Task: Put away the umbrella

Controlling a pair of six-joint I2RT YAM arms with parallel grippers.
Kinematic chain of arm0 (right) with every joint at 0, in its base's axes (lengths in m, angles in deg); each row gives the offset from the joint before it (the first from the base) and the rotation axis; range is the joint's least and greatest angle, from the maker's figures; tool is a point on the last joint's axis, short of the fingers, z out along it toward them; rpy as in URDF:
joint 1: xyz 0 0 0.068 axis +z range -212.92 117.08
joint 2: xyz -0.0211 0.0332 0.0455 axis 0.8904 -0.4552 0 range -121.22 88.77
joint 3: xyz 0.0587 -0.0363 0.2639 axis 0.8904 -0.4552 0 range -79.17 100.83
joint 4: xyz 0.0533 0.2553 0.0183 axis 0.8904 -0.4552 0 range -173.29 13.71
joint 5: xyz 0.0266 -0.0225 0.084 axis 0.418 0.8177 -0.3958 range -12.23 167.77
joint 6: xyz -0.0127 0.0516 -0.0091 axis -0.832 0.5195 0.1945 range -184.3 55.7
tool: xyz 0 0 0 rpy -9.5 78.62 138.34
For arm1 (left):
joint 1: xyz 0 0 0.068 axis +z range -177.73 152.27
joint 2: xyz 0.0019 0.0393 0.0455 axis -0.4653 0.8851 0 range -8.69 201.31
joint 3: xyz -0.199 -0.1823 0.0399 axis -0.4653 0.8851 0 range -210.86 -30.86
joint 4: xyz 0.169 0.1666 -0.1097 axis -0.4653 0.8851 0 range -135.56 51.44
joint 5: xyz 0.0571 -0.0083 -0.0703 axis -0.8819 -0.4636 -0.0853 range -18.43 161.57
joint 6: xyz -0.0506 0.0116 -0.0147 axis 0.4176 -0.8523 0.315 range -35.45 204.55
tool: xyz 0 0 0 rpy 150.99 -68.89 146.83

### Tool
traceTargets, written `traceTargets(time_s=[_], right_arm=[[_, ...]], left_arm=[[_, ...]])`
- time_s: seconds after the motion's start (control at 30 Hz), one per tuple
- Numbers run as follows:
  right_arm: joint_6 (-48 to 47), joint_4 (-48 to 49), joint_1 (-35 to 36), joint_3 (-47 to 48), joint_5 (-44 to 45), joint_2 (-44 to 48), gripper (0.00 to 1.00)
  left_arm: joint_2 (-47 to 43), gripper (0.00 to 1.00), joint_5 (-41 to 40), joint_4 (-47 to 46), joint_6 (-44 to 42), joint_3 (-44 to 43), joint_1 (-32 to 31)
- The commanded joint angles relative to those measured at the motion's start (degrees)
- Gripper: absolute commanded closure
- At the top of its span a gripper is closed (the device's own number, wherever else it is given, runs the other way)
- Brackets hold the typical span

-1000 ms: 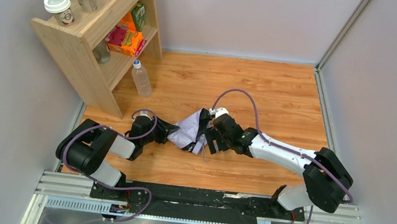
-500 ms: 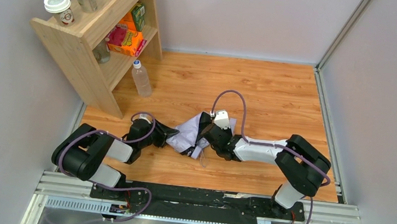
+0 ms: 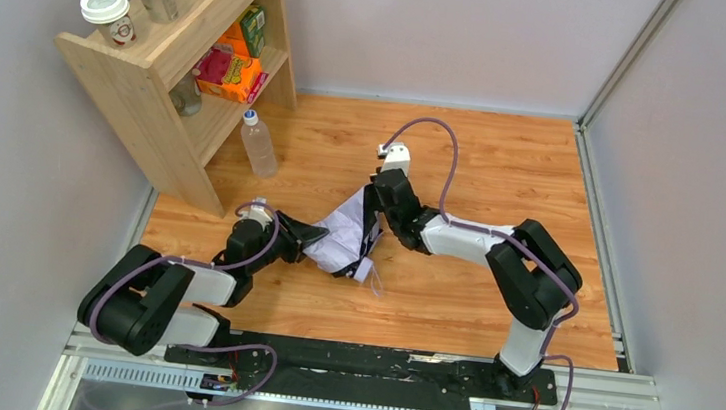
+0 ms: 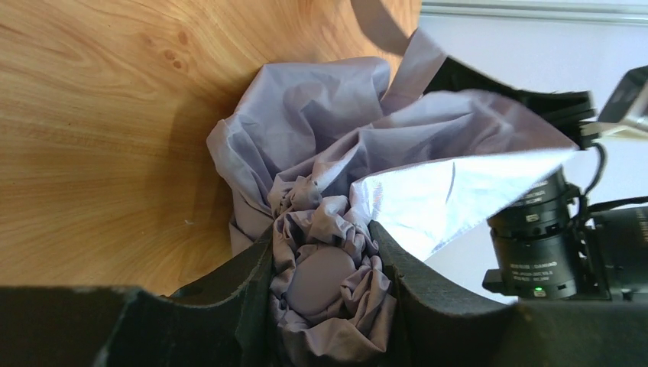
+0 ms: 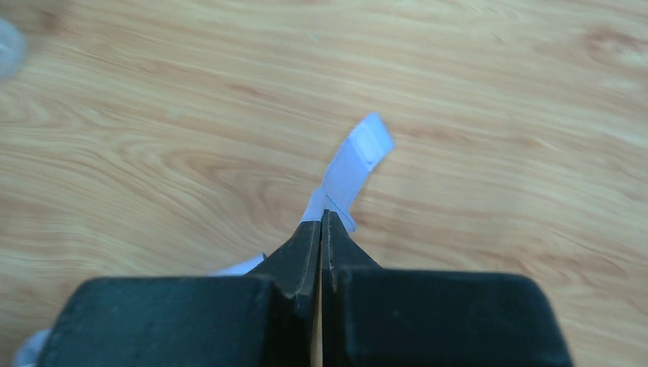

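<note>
The pale lavender umbrella [image 3: 344,238] lies crumpled on the wooden floor between my two arms. My left gripper [image 3: 312,234] is shut on its bunched end; in the left wrist view the gathered fabric and a round cap [image 4: 321,279] fill the gap between the black fingers [image 4: 248,267]. My right gripper [image 3: 378,190] is at the umbrella's far side. In the right wrist view its jaws [image 5: 322,218] are pressed together on a thin white strap [image 5: 355,157] that sticks out ahead over the floor. The shaft is hidden, but the handle shows.
A wooden shelf unit [image 3: 151,74] stands at the back left with two lidded cups [image 3: 107,10] on top and boxes [image 3: 231,72] inside. A clear bottle [image 3: 257,143] stands on the floor beside it. Grey walls enclose the floor on three sides.
My right gripper has shut on the strap and pulled toward the back, its elbow folding in. The umbrella's fabric has stretched toward the back with it. My left gripper keeps its hold.
</note>
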Motion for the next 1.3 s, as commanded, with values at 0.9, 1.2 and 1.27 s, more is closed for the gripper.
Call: traceTargets(time_s=[0.9,1.2,1.27], right_arm=[[6.11,-36.56,-7.06,14.23,-3.29,-4.49,0.43],[25.51,-45.76,-13.74,9.86,-26.1,6.41,0.11],[32.11,-39.74,-15.32,8.02,-34.53,7.99,0.06]], left_arm=[[1.34,1.0,-2.25,8.98,-8.89,-0.13,-0.22],[1.43,1.0,-1.9,9.24,-9.16,-0.39,-0.3],[1.17,1.0,-1.9,9.51,-9.16,-0.57,-0.3]])
